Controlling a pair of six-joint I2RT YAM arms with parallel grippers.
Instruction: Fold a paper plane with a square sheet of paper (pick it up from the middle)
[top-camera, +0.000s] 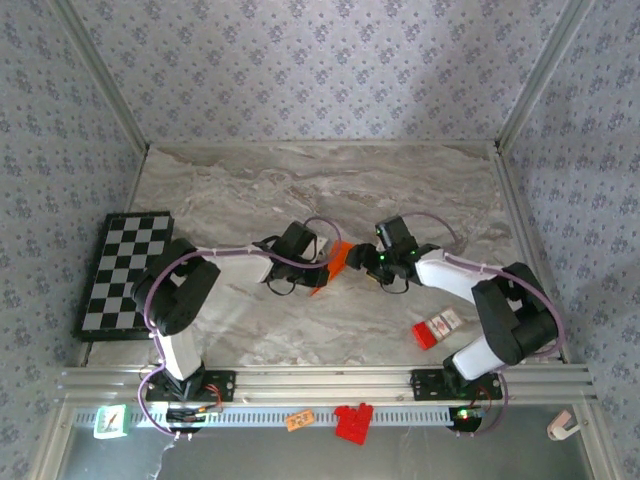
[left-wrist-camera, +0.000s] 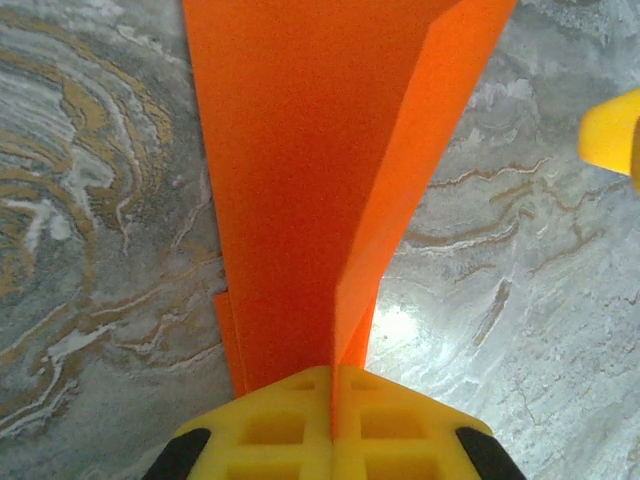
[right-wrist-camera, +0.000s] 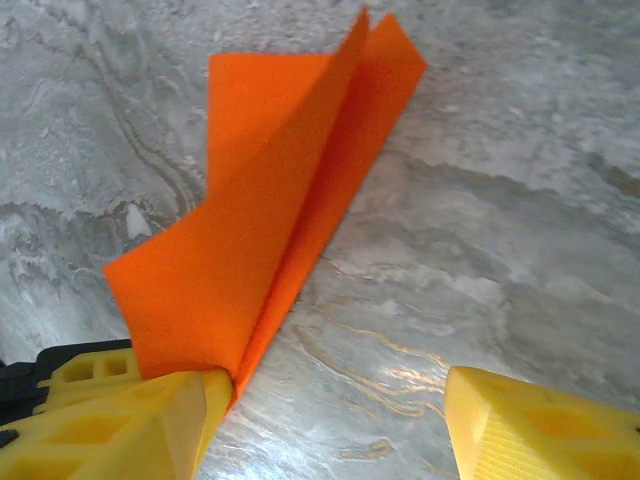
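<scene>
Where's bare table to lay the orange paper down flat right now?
The far half of the marble table is bare. So is the near strip between the arm bases, left of the red-and-white box. The checkerboard takes the left edge. Crowded mid-table, where the left gripper pinches the orange paper facing the right gripper.

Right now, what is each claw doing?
Left claw: closed on the folded bright orange paper sheet.
Right claw: open, gripping nothing.
</scene>
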